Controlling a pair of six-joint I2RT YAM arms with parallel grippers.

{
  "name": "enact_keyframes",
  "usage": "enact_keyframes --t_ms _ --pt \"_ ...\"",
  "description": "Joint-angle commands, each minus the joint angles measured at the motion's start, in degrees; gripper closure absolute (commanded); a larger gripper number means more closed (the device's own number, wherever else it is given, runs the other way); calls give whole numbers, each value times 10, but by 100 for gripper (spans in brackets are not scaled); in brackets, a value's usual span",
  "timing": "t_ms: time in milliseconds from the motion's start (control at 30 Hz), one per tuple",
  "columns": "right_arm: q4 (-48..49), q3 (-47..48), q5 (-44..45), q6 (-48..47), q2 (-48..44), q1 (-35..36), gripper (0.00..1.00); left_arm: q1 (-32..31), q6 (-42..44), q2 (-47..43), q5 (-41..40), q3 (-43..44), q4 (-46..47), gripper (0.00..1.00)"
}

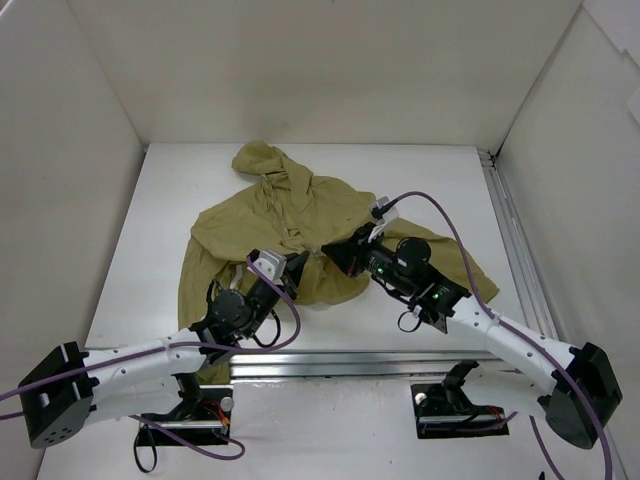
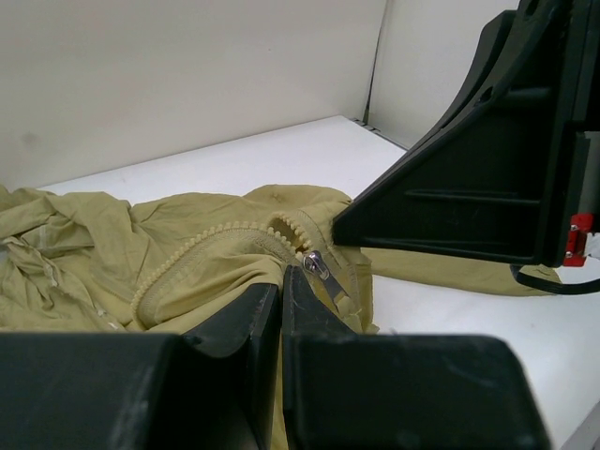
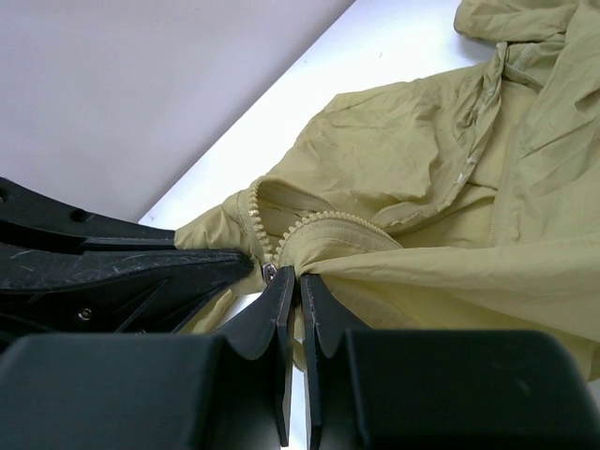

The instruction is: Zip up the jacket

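The olive-khaki jacket point(image 1: 290, 215) lies crumpled on the white table, hood toward the back wall. Its front zipper is open, with two rows of teeth point(image 3: 328, 220) meeting at the metal slider point(image 2: 316, 264) at the bottom hem; the slider also shows in the right wrist view point(image 3: 270, 273). My left gripper point(image 1: 303, 263) is shut on the hem fabric just left of the slider point(image 2: 281, 292). My right gripper point(image 1: 332, 256) faces it and is shut on the hem fabric just beside the slider point(image 3: 298, 278). The two grippers' tips nearly touch.
White walls enclose the table on three sides. A metal rail point(image 1: 380, 362) runs along the near edge and another rail point(image 1: 515, 240) along the right side. Purple cables point(image 1: 440, 215) loop over both arms. One sleeve point(image 1: 478, 275) lies under the right arm.
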Motion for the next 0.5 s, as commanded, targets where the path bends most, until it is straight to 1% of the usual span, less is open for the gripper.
enact_keyframes --t_ms 0,333,467 --pt "71 8 -25 7 -20 -6 100 3 -12 -10 18 9 26 100" --pt "75 13 -37 9 -2 -7 100 3 -9 -10 48 17 15 100" --pt "76 15 -48 7 -1 -14 100 15 -13 -17 70 15 -2 100"
